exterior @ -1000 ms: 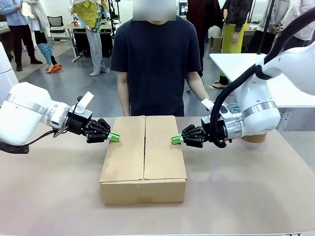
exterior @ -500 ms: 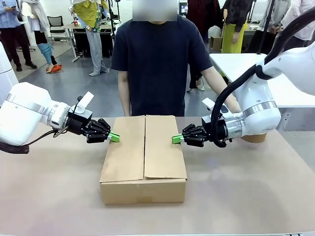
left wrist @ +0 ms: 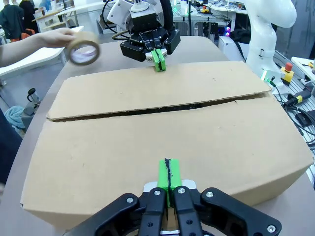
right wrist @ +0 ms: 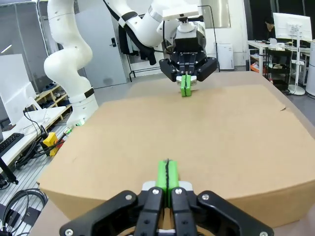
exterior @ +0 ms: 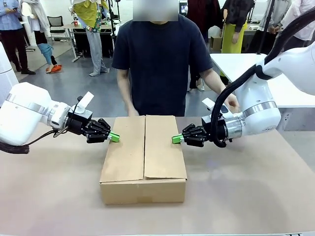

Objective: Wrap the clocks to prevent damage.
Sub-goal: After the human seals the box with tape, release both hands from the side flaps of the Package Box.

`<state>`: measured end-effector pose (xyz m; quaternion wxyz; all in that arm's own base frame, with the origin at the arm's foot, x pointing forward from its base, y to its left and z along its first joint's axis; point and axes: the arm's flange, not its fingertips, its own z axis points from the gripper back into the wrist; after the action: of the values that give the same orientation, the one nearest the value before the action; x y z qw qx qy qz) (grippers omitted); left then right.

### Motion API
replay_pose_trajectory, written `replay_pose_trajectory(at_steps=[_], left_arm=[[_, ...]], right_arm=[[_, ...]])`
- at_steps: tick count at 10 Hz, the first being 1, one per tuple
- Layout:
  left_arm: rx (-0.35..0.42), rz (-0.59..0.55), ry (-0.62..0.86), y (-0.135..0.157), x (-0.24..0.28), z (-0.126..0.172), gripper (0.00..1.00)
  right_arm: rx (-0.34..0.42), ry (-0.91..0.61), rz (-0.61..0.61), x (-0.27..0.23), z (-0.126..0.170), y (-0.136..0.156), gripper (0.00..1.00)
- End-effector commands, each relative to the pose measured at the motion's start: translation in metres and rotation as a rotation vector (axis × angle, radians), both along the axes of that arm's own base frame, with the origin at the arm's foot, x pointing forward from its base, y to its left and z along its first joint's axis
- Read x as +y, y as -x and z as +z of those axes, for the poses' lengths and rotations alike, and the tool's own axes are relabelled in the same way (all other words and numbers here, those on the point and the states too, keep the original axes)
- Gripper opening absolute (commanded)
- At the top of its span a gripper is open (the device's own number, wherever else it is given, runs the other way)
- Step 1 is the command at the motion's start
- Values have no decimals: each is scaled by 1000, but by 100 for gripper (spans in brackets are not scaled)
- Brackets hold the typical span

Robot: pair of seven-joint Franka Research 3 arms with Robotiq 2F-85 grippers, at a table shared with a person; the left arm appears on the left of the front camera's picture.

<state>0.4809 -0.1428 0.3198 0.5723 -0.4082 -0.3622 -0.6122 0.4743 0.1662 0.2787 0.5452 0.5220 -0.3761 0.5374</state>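
Jaws pressed together, empty, the left gripper (exterior: 114, 137) and right gripper (exterior: 176, 139) flanked the brown cardboard box (exterior: 143, 152). Its long axis pointed at the person (exterior: 157, 64).

Brown cardboard box (exterior: 143, 155) lies flat at the middle of the table (exterior: 246, 191), both top flaps folded shut along an untaped centre seam; a tape roll (left wrist: 82, 49) is held in the person's hand (left wrist: 51, 37) off one end
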Motion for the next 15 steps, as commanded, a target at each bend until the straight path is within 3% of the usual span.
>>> replay_pose_trajectory(at_steps=[1,15], left_arm=[[3,3,-5,-1,0,-4,0],[3,3,-5,-1,0,-4,0]], right_arm=[[5,11,-11,1,-2,1,1],[5,11,-11,1,-2,1,1]])
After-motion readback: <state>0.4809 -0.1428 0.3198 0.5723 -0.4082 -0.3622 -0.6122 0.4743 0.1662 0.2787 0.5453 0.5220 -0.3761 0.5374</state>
